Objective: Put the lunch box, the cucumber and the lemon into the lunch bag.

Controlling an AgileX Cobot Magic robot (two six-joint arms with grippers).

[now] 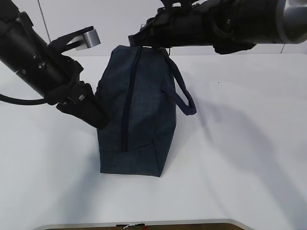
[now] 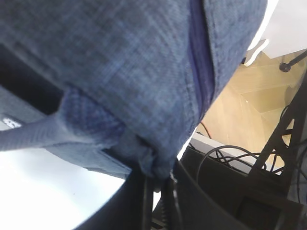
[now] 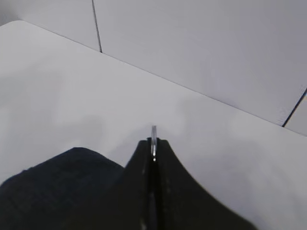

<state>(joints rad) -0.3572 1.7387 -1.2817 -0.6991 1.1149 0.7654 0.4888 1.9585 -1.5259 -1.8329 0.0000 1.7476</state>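
Observation:
The dark navy lunch bag stands on the white table, its zipper closed along the top. My left gripper is shut on a pinch of the bag's fabric at its left side. My right gripper is at the bag's far end, shut on the thin silver ring pull of the zipper. The bag shows as a dark mass below it. One loop handle hangs on the right side. The lunch box, the cucumber and the lemon are out of view.
A silver cylinder on the left arm sticks out above the table's far left. The white table stretches to the right and front of the bag. A white wall stands behind.

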